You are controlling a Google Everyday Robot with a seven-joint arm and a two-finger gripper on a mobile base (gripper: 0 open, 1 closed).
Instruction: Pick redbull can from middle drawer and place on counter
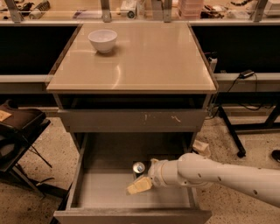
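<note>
The redbull can stands upright on the floor of the open middle drawer, its silver lid facing up. My gripper reaches in from the right on a white arm and sits inside the drawer just in front of the can, with its tan fingers pointing left. The can is close above the fingers, and I cannot tell whether they touch it. The beige counter lies above the drawers.
A white bowl sits at the counter's back left. A grey drawer front with white scratch marks is above the open drawer. A dark chair stands at left; a cluttered workbench runs behind.
</note>
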